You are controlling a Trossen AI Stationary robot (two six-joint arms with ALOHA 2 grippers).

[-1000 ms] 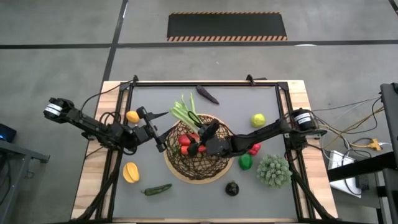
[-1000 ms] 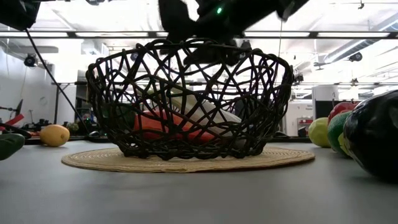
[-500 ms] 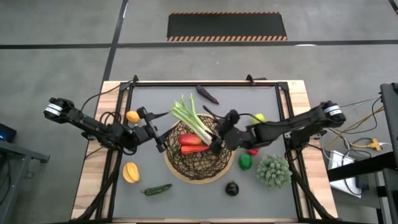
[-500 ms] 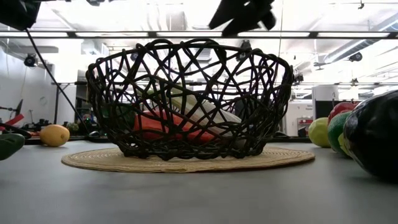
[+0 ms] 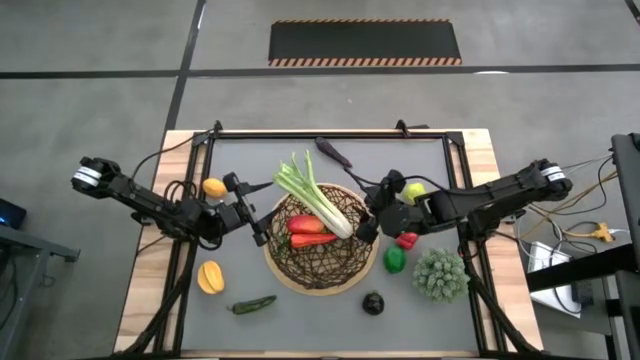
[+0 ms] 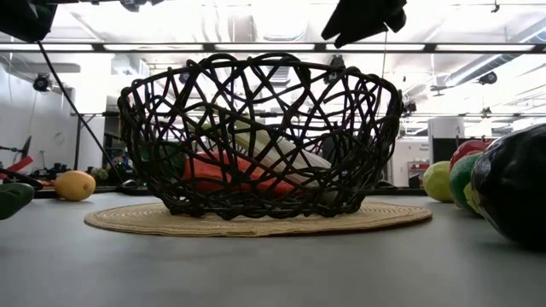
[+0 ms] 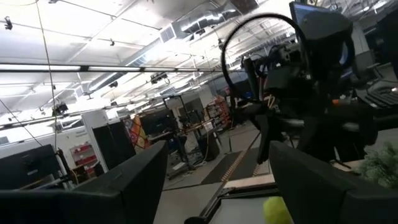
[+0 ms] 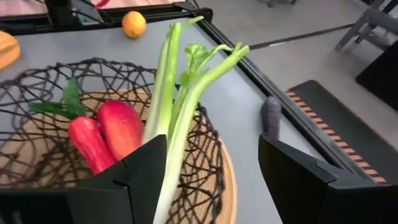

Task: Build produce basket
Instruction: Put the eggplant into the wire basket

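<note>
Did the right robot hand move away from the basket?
Yes. The right gripper, open, has pulled back from over the basket's middle to just outside its rim, toward the lime. The leek lies inside.

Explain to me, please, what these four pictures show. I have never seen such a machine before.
Two dark robot arms work at a table. One camera looks down from above, one sits at table height, and one rides on each wrist. The wicker basket in the middle holds a leek and red produce. The right gripper hangs open beside the basket, holding nothing; its dark fingers frame the right wrist picture. The left gripper waits open on the basket's other side. More produce, such as a lime, lies around.
</note>
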